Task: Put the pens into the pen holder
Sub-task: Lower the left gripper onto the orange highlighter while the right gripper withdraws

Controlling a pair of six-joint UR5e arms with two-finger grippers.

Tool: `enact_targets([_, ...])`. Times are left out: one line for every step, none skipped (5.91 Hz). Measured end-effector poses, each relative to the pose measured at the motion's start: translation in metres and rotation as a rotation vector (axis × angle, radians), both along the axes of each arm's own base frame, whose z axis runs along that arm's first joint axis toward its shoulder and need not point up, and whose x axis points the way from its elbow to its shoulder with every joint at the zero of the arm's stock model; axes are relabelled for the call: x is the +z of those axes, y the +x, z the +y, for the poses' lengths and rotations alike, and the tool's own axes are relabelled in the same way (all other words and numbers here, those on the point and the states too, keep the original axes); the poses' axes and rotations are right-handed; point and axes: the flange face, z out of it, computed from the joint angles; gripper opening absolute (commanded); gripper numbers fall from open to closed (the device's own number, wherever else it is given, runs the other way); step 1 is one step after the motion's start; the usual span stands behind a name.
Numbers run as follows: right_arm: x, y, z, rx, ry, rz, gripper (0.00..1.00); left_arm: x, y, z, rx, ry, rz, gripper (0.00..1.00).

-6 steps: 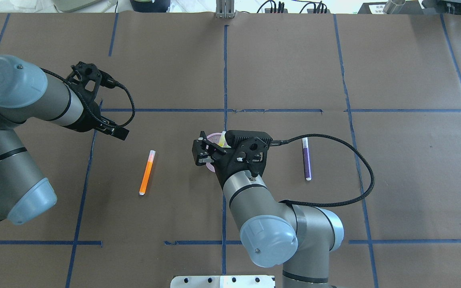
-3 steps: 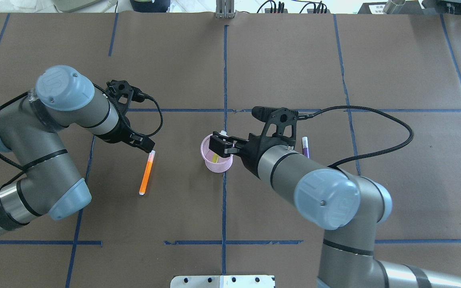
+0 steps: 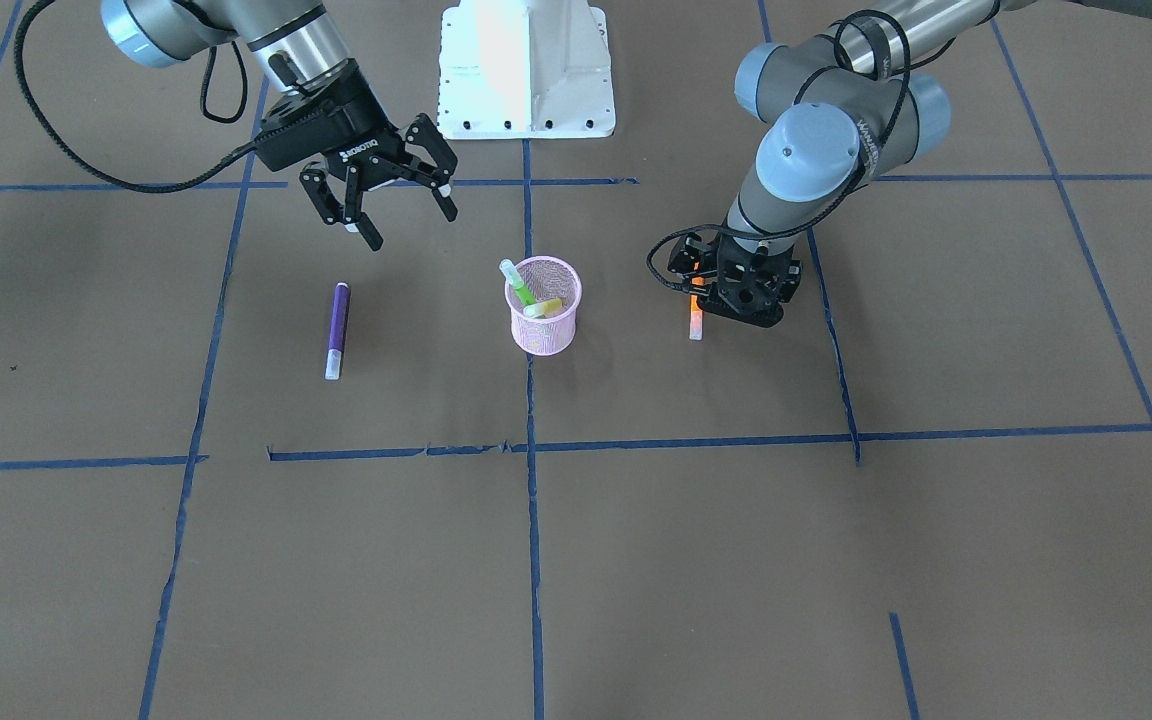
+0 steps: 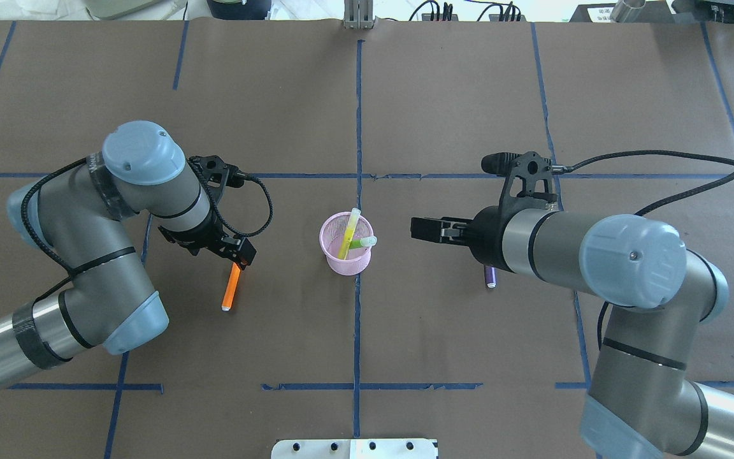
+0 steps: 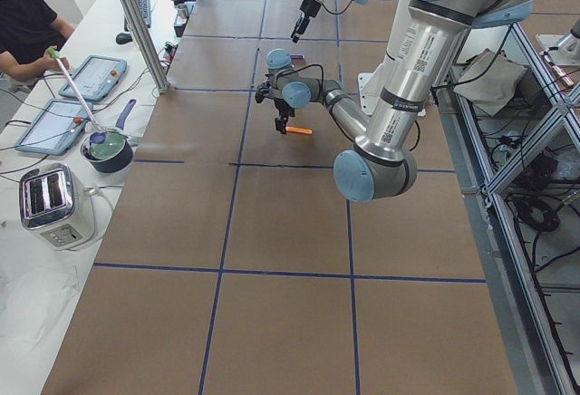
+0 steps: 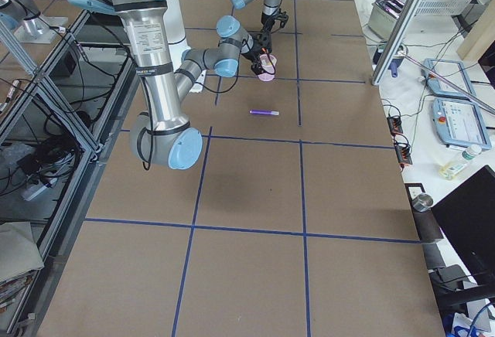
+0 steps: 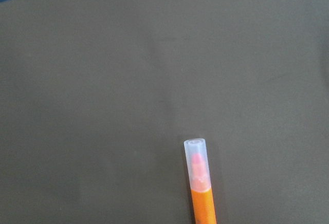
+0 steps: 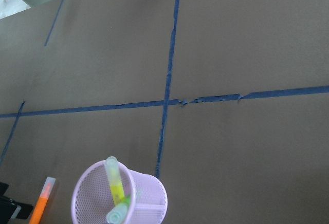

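Pen holder [image 4: 346, 253] stands upright mid-table w/ two green-yellow pens [image 4: 348, 234] leaning inside, pale ends up. On its robot-left side I see the orange pen [image 4: 231, 290] flat, long axis running toward/away from the robot, pale cap at the far end, left gripper [image 4: 237, 255] open above the pen, empty. Purple pen [image 3: 337, 325] lies flat on the holder's other side, same axis, pale end away from the robot; right gripper [image 3: 410, 226] hangs between it and the holder, jaws spread, empty.

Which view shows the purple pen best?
Exterior front-facing: the purple pen lies whole and unobstructed. Overhead, the right arm covers all but one end. Exterior right shows it whole but small. Wrist views miss it.
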Motion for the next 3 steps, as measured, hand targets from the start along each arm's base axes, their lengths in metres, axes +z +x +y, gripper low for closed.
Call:
enact_targets([0.008, 0.009, -0.001, -0.019, -0.016, 0.006, 1.0, 0.0, 0.014, -0.001, 0.01, -0.014, -0.012, 0.94])
enact_targets([0.011, 0.013, -0.001, -0.024, -0.021, 0.007, 1.0, 0.003, 0.021, -0.003, 0.013, -0.02, -0.022, 0.8])
enact_targets([0.012, 0.014, -0.001, -0.026, -0.023, 0.009, 1.0, 0.007, 0.024, -0.005, 0.016, -0.021, -0.03, 0.65])
